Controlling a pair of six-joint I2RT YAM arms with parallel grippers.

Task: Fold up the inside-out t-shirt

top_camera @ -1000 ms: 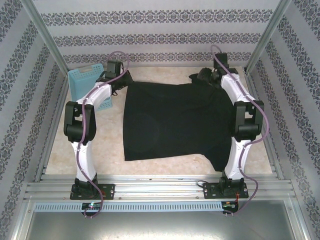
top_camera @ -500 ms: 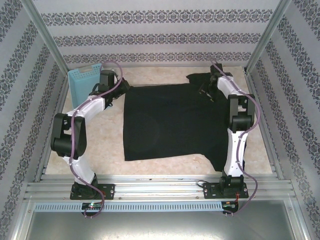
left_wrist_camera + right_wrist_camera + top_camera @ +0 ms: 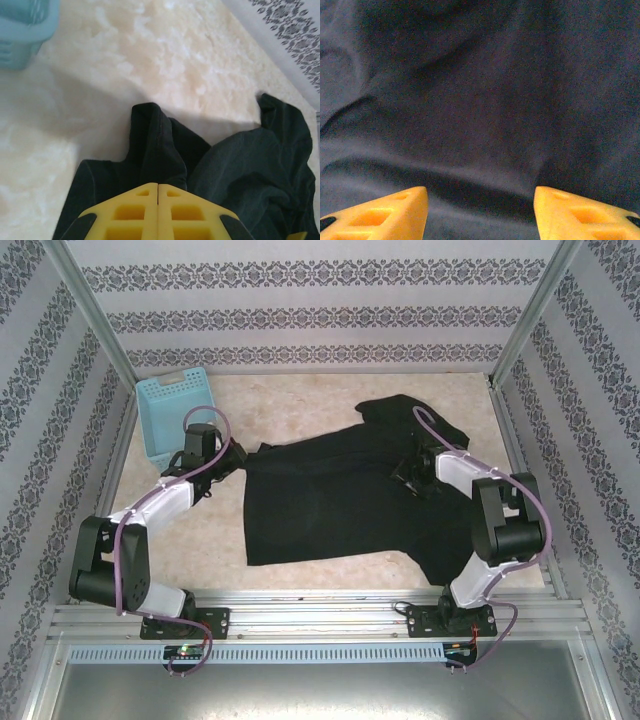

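Note:
The inside-out t-shirt (image 3: 330, 505) is plain black and lies spread over the middle of the table, with its far right part bunched into a hump (image 3: 405, 412). My left gripper (image 3: 240, 454) is at the shirt's far left corner. In the left wrist view the left gripper (image 3: 158, 185) has its yellow fingers pressed together, and a ridge of the black fabric (image 3: 160, 145) runs out from the tips. My right gripper (image 3: 410, 472) hangs over the shirt's right half. Its jaws (image 3: 480, 191) stand apart, with a soft crease of the shirt (image 3: 480, 100) lying between them.
A light blue plastic basket (image 3: 175, 412) stands at the table's far left, close behind the left gripper, and its corner shows in the left wrist view (image 3: 20, 30). Patterned walls and metal posts enclose the table (image 3: 300, 405). Bare marbled tabletop (image 3: 125, 60) lies between the basket and the shirt.
Both arms have drawn back toward the near edge. The left gripper pulled the shirt's far left corner along with it, the far right part bunched up, and the right jaws have narrowed.

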